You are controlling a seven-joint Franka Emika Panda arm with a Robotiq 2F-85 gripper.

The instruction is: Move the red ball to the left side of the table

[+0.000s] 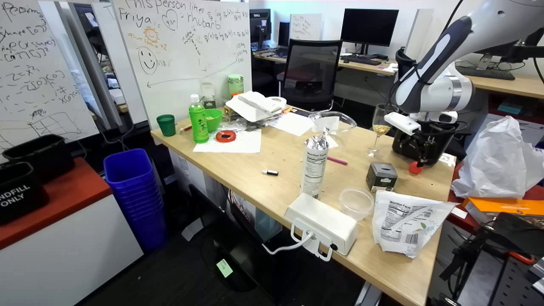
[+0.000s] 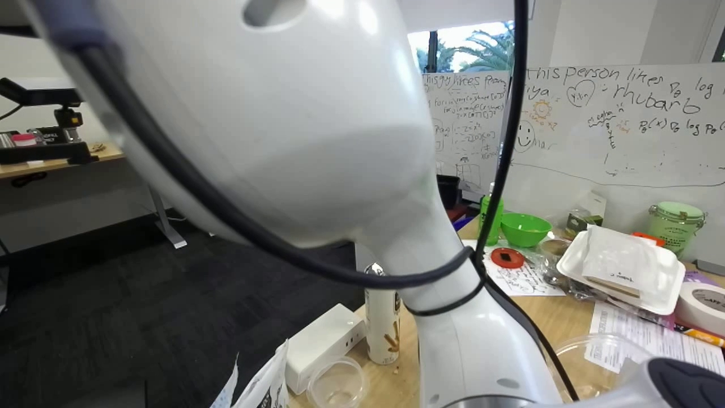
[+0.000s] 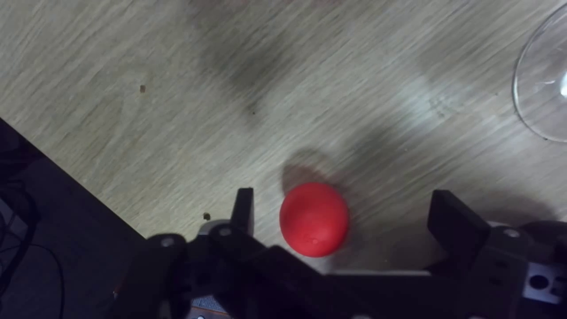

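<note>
Two fingers (image 3: 243,210) of the gripper (image 3: 343,199) are standing wide apart, and we are seeing the red ball (image 3: 314,219) resting between them on the table (image 3: 177,133), with space showing at either side. Near the ball, we are finding a stemmed glass (image 1: 380,128) that is holding beige bits. Farther along, a green bowl (image 1: 215,122) is carrying pale pieces, and a green bottle (image 1: 198,122) is standing capped just beside it. In both exterior views we are noticing a white tray (image 2: 667,286) that is bearing a flat white packet (image 2: 614,258), near a lidded green jar (image 2: 677,228) whose contents we are not making out. A clear tub (image 1: 358,213) is sitting beside a long white box (image 1: 323,222).
</note>
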